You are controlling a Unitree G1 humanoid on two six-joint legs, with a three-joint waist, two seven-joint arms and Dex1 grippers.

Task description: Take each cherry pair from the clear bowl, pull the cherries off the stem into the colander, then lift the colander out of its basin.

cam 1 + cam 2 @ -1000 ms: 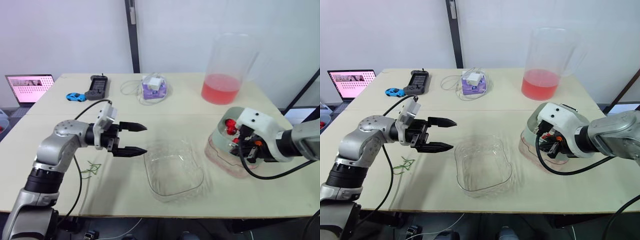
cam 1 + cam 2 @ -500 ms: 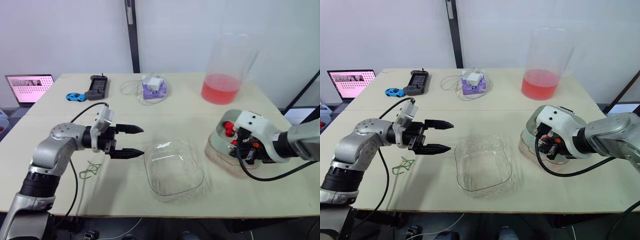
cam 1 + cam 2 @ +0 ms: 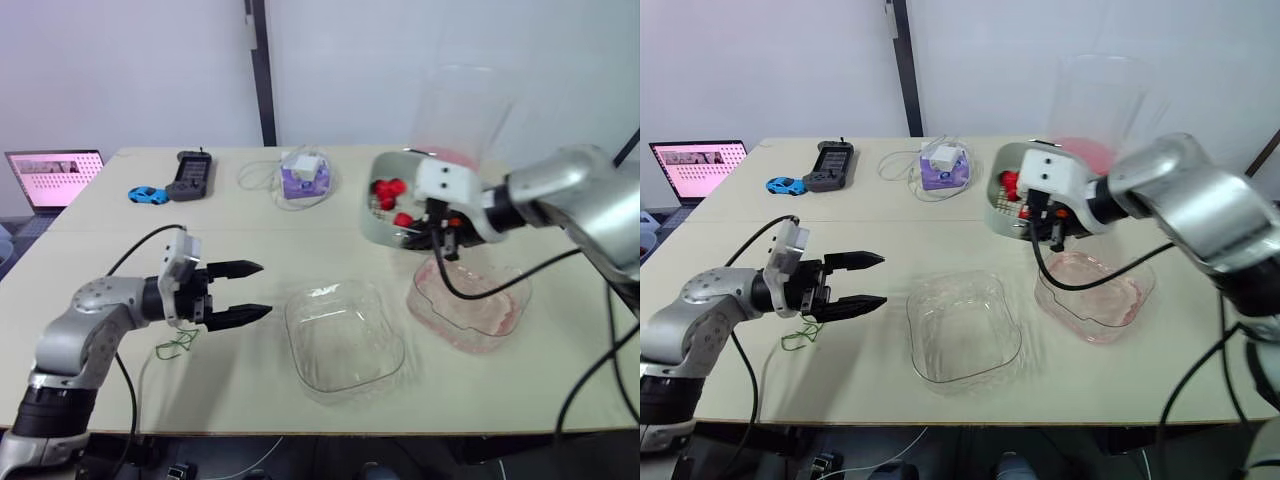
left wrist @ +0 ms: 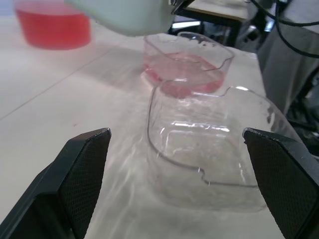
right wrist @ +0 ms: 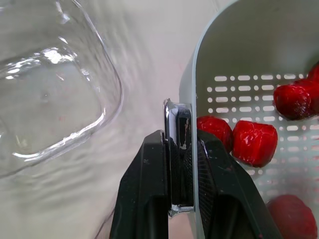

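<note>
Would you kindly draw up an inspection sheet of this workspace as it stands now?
Surface: beige table, no spills seen.
Job's things: clear bowl empty; colander with cherries held in the air, out of the pink basin; green stems on the table.
Clutter: laptop, toy car, remote, purple box, pitcher with red liquid.
End effectors: left end effector open, beside the bowl; right end effector shut on the colander's rim.
Cables: white cable by the purple box; black cable looping off each arm.
Surroundings: white wall, dark post behind the table.
</note>
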